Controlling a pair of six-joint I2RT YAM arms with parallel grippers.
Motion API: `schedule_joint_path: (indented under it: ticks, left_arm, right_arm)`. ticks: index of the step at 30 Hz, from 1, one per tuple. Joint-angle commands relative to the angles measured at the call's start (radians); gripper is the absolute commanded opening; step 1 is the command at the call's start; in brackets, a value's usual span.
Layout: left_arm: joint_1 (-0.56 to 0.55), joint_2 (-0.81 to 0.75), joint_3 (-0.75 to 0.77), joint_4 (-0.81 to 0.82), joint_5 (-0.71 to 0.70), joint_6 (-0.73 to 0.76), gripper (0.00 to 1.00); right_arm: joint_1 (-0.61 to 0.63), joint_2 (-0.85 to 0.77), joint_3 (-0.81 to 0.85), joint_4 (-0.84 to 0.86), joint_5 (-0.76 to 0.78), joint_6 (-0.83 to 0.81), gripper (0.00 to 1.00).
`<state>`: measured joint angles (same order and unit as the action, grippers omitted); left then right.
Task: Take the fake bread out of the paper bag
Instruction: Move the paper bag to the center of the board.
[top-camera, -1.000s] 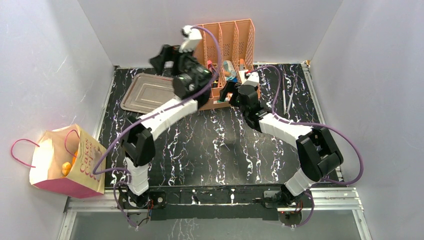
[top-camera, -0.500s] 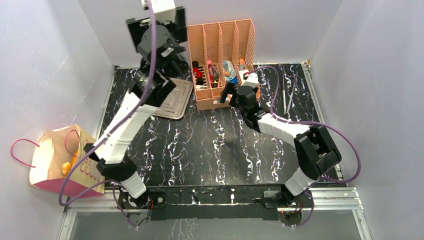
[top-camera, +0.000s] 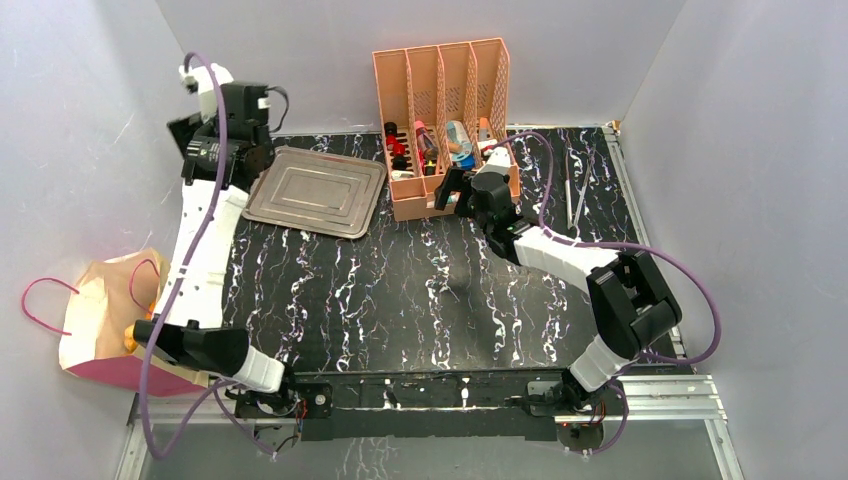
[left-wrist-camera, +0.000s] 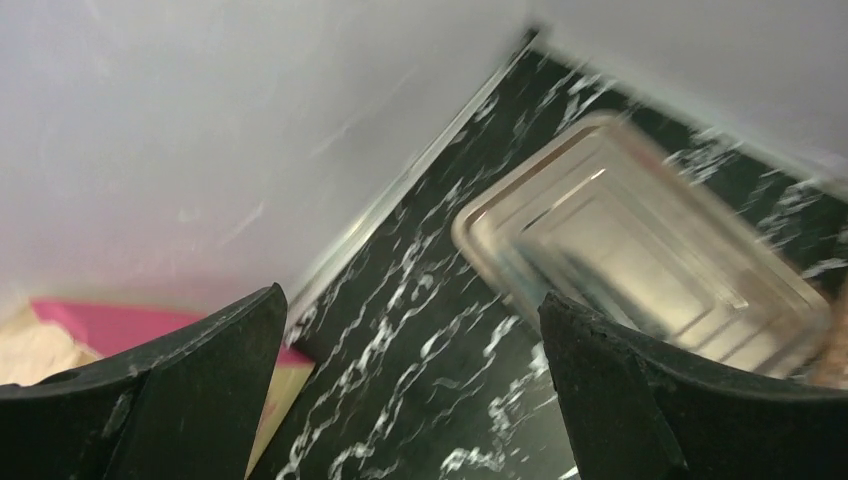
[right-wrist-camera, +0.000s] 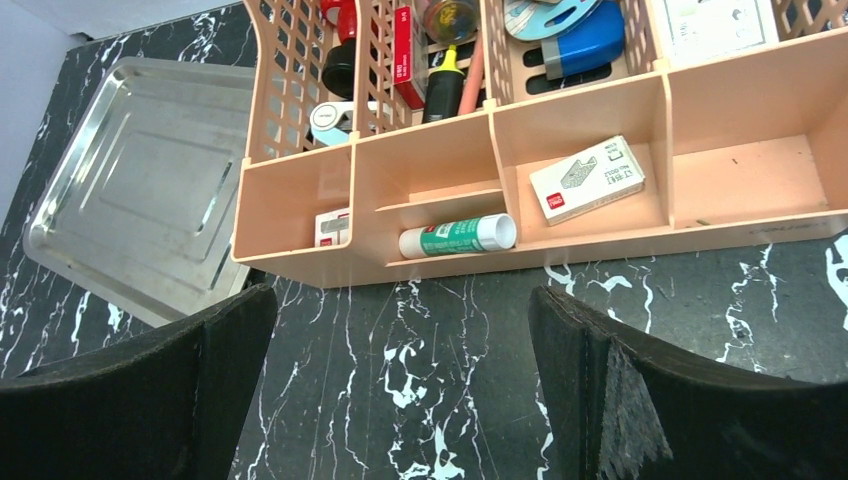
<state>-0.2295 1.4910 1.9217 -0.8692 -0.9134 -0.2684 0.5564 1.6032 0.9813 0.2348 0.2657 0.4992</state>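
Marbled table (top-camera: 400, 300) holds steel tray (top-camera: 318, 192) and peach organizer (top-camera: 441, 75); left gripper (left-wrist-camera: 408, 300), right gripper (right-wrist-camera: 400, 295) gape wide

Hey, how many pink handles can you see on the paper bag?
2. One handle loops out to the left of the paper bag; the other handle arches over its open top. Part of the bag is covered, but no third one shows.

No text can be read with certainty in any view.

Right wrist view:
- The glue stick (right-wrist-camera: 458, 236) lying in the organizer (right-wrist-camera: 740, 80) has a green label with white print, too small to read.
- The white box (right-wrist-camera: 587, 179) bears a grey pattern and a red end; its wording is illegible.
- The red pack (right-wrist-camera: 405, 42) shows indistinct characters.

Top view: no lettering can be made out on the paper bag (top-camera: 95, 300).
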Motion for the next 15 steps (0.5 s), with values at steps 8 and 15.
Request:
schedule_joint_path:
  ticks: [8,15]
  left_arm:
    - [0.219,-0.118,-0.183,-0.181,-0.006,-0.23,0.98]
    - [0.275,-0.224,-0.34,-0.14,-0.061,-0.223,0.98]
  right_arm:
    - [0.006,0.028,0.041,0.022,-0.055,-0.005,0.98]
    - [0.007,0.026,0.048,0.019,-0.072,-0.005,0.98]
